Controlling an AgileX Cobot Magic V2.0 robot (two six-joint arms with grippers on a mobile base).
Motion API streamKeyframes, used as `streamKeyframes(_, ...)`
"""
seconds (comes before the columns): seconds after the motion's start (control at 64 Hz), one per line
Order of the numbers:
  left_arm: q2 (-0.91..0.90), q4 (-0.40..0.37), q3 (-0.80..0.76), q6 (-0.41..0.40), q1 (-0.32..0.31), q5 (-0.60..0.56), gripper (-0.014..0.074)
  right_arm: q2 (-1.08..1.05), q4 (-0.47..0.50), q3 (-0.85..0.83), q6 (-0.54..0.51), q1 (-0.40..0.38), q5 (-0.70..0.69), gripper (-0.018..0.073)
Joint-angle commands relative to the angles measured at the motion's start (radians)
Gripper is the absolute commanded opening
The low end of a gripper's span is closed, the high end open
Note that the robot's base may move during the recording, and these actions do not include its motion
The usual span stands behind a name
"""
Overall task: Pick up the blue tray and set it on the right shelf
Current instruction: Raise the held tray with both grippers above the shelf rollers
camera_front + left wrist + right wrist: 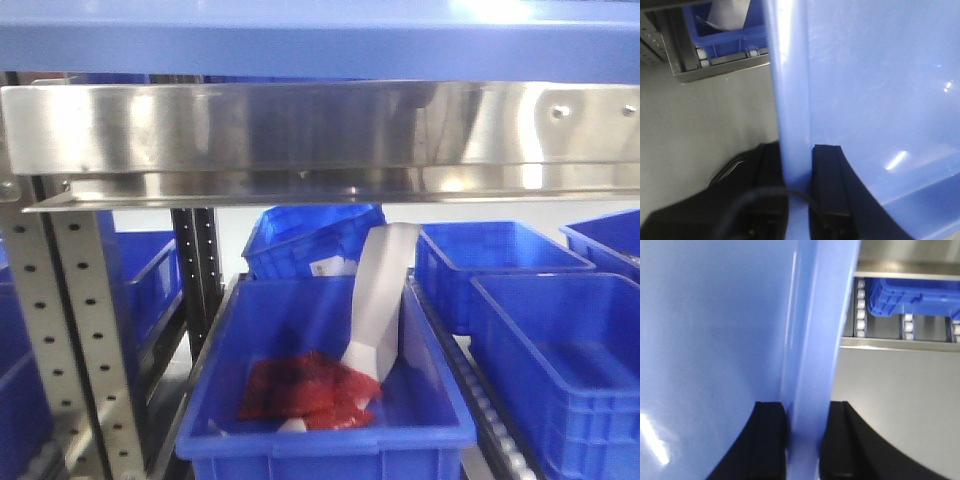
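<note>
The grab looks done: the left gripper [796,167] and right gripper [802,412] are each clamped on the rolled rim of the blue tray [300,35]. It is carried between them, showing just above the steel shelf lip [300,125] (resting there or not, I can't tell). Setting down and letting go remain. Below, deep blue bins [320,330] sit on roller tracks [858,310], over grey floor [700,140].

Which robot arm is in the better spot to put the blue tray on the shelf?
Neither wins. The left gripper and the right gripper each pinch a rim of the blue tray, so both look equally placed to lift it together onto the right shelf.
</note>
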Motion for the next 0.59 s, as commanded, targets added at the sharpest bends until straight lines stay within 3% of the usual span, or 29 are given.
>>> streamKeyframes(0.0, -0.027, 0.002, -0.034, 0.024, -0.009, -0.003, -0.0048, -0.020, -0.057, -0.027, -0.027, -0.001, -0.030, 0.0059)
streamKeyframes(0.578, -0.027, 0.002, -0.034, 0.024, -0.009, -0.003, -0.0048, -0.020, -0.057, -0.027, -0.027, -0.001, -0.030, 0.0059)
